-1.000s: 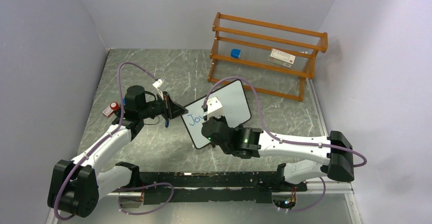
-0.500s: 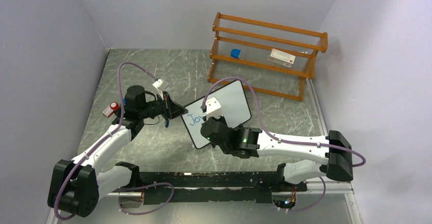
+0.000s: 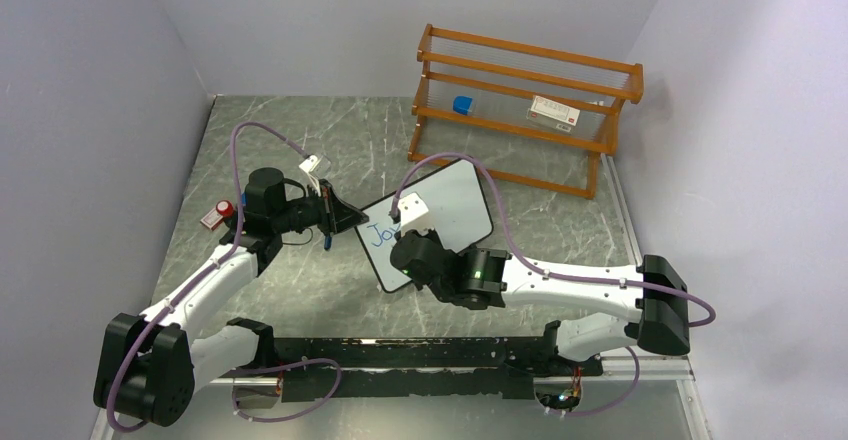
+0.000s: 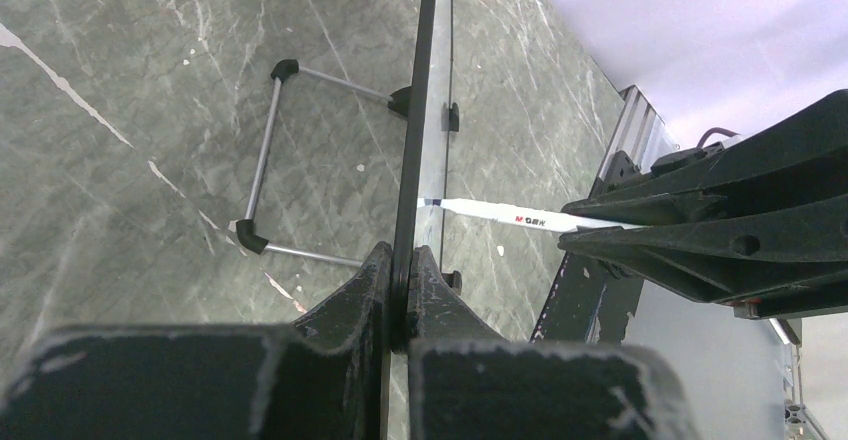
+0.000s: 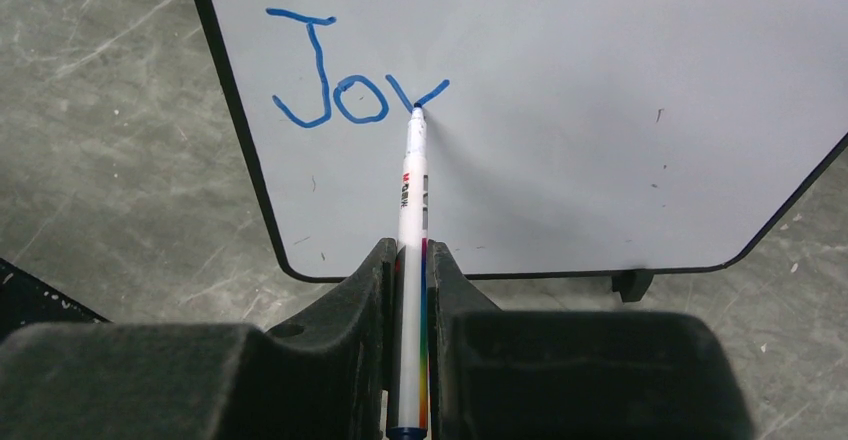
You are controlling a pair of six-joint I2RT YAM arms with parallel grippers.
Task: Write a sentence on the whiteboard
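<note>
Grey marbled bench [image 3: 300,140]; left hand [image 4: 402,260] pinches the whiteboard [image 5: 600,110] edge; right hand [image 5: 412,255] pinches a marker [image 5: 412,190]; from above, the sentence [image 5: 322,70] is partly hidden

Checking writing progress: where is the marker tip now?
In the right wrist view the marker, held by the right gripper, has its tip on the whiteboard's upper left, at the unfinished y of the blue writing.

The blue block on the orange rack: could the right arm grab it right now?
Probably not: the right gripper is shut on the marker, tip against the whiteboard, so its jaws are full. The blue block sits on the rack beyond the whiteboard.
</note>
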